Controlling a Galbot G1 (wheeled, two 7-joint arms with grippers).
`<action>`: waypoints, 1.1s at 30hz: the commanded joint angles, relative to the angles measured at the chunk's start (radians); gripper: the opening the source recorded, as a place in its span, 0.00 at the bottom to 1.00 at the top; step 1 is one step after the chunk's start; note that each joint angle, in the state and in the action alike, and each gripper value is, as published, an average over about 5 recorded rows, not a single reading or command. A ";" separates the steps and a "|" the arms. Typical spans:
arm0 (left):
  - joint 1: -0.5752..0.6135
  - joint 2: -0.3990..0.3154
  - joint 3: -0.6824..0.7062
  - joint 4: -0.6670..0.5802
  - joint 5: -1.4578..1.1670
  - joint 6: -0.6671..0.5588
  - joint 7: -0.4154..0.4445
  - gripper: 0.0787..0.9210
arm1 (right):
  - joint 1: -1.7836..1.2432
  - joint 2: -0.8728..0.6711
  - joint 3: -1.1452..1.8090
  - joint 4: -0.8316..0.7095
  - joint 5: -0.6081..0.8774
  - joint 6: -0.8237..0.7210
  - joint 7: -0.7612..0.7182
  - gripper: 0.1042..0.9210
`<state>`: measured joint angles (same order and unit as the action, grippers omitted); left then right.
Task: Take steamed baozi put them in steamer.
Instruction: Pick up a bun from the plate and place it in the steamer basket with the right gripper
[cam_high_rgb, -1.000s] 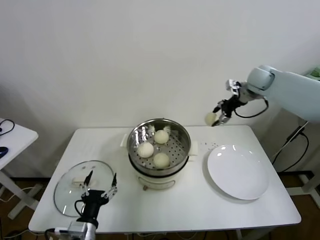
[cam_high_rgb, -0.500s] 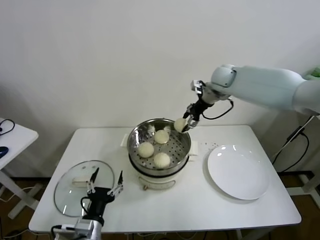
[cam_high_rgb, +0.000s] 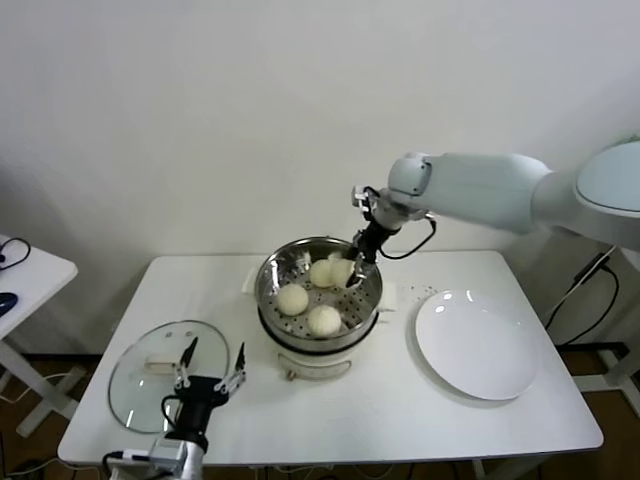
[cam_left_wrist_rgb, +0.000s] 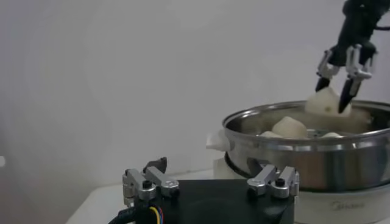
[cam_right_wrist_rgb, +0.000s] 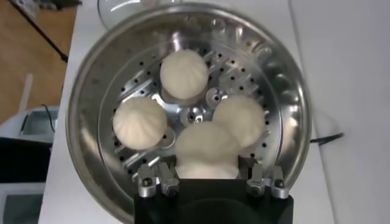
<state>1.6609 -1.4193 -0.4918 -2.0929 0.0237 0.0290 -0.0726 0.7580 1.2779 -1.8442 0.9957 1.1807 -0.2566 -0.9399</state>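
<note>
The shiny steel steamer (cam_high_rgb: 268, 290) stands on its white cooker base at the table's middle. Three cream-white baozi lie on its perforated bottom (cam_right_wrist_rgb: 184, 73) (cam_right_wrist_rgb: 139, 120) (cam_right_wrist_rgb: 241, 119). My right gripper (cam_high_rgb: 349, 270) is shut on a fourth baozi (cam_right_wrist_rgb: 206, 150) and holds it over the steamer's back right part, just above the rim, close to the rear bun. The held baozi (cam_left_wrist_rgb: 325, 101) and steamer (cam_left_wrist_rgb: 292, 155) also show in the left wrist view. My left gripper (cam_high_rgb: 207, 377) is open and empty, raised over the table's front left by the glass lid.
A flat glass lid (cam_high_rgb: 138, 378) lies at the front left of the white table (cam_high_rgb: 350, 420). A white round plate (cam_high_rgb: 476, 342) lies to the right of the steamer. A small white side table (cam_high_rgb: 25, 275) stands at the far left.
My right gripper has carried the baozi leftward from beside the plate's far side and lowered it over the steamer. The left gripper shifted slightly near the lid.
</note>
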 joint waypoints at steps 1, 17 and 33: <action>0.000 0.000 -0.015 0.002 -0.015 0.001 -0.001 0.88 | -0.039 0.028 -0.035 -0.022 -0.099 0.010 -0.007 0.69; -0.009 -0.010 -0.011 0.008 -0.011 0.001 -0.003 0.88 | -0.050 0.033 -0.037 -0.021 -0.106 0.010 0.000 0.70; -0.016 -0.013 -0.001 0.013 -0.009 0.004 -0.007 0.88 | -0.046 0.027 -0.025 -0.020 -0.108 0.022 0.008 0.87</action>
<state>1.6451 -1.4320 -0.4933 -2.0823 0.0150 0.0332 -0.0790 0.7123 1.3048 -1.8744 0.9765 1.0760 -0.2370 -0.9305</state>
